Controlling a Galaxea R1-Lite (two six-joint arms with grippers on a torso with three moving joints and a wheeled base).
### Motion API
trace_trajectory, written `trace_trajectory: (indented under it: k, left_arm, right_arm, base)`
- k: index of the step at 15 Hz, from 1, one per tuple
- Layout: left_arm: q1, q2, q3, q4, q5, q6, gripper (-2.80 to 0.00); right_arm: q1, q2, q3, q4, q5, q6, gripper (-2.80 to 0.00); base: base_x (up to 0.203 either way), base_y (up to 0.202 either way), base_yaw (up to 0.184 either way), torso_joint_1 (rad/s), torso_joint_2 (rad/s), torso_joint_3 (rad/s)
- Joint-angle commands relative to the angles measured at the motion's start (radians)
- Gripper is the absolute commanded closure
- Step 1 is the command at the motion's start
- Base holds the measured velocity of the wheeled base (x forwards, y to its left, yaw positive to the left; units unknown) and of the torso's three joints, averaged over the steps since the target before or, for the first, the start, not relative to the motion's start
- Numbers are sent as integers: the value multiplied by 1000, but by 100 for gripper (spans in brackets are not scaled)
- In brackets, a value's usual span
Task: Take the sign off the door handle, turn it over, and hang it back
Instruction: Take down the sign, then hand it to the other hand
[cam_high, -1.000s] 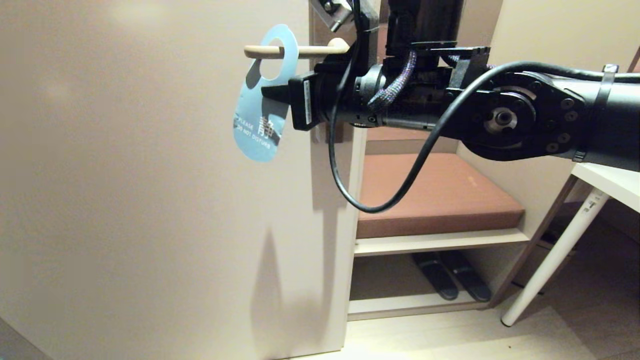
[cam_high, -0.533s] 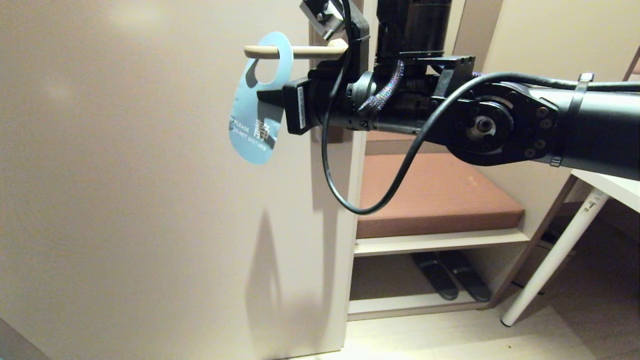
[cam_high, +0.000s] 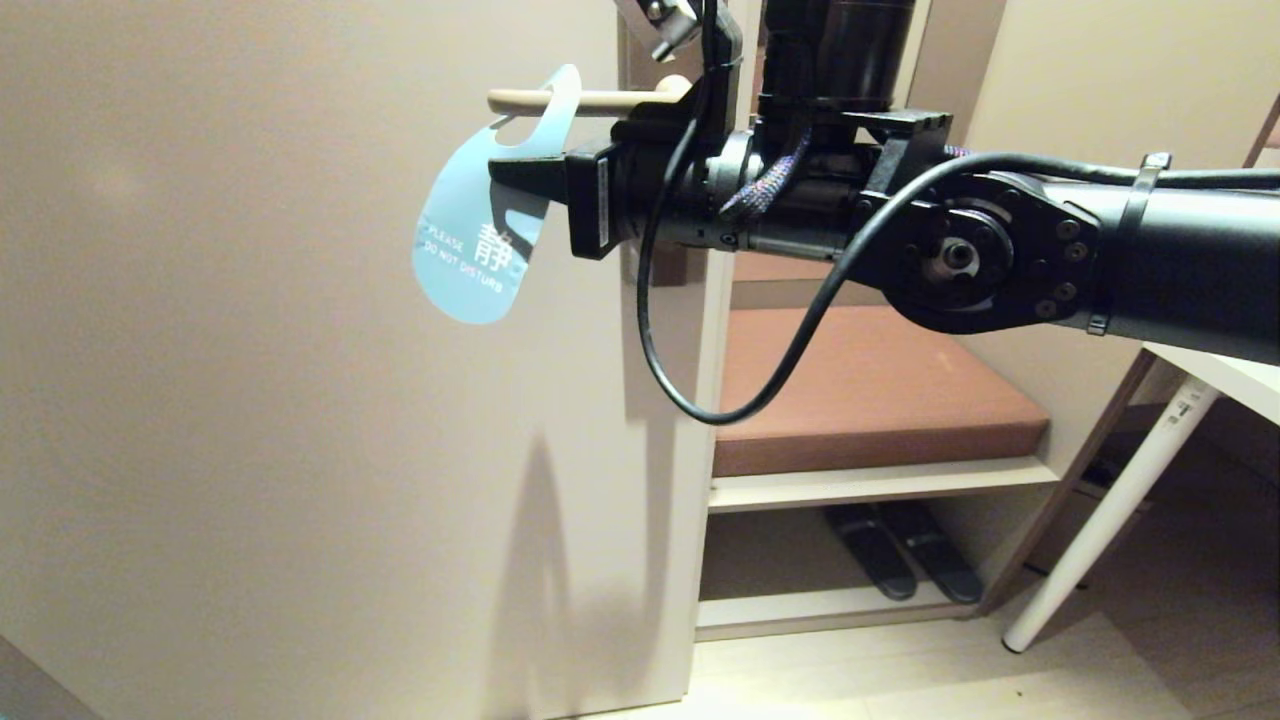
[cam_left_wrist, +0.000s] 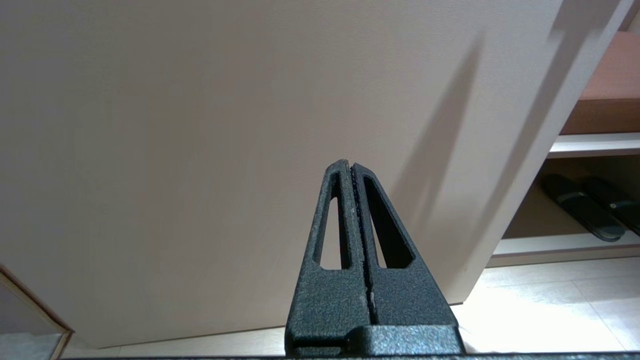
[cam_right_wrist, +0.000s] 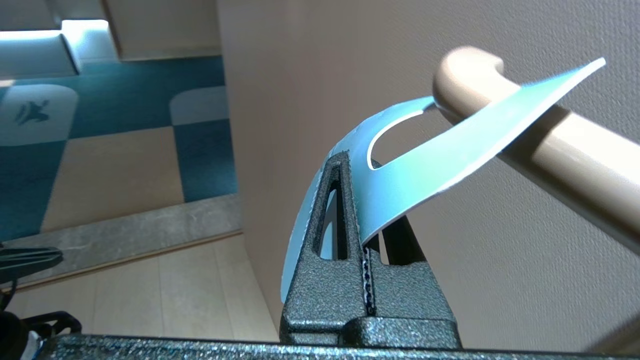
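Head view | one sign (cam_high: 462, 255) | one door handle (cam_high: 590, 100) | right gripper (cam_high: 500, 176) clamps sign

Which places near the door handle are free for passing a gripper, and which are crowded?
Free: the bare door left of and below the sign. Crowded: around the door handle, where the right gripper is shut on the sign.
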Motion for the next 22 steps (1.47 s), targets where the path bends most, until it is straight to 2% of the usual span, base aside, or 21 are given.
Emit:
trace_trajectory:
  k: [1, 10, 12, 16, 22]
  left_arm:
    - [0, 0, 0, 0, 0, -1, 0]
    - [0, 0, 0, 0, 0, -1, 0]
    - [0, 0, 0, 0, 1, -1, 0]
    - [0, 0, 0, 0, 1, -1, 0]
    - [0, 0, 0, 0, 0, -1, 0]
  right_arm:
    - [3, 11, 0, -25, 38, -2, 0]
    - [0, 72, 0, -25, 29, -3, 0]
    - [-8, 85, 0, -53, 19, -3, 0]
    - [-16, 109, 0, -205, 25, 8, 0]
    - [-23, 96, 2, -206, 28, 0, 0]
  base:
    - [0, 0, 0, 0, 0, 0]
    - [0, 0, 0, 0, 0, 0]
    - [0, 0, 0, 0, 0, 0]
    - [0, 0, 0, 0, 0, 0]
    - [0, 0, 0, 0, 0, 0]
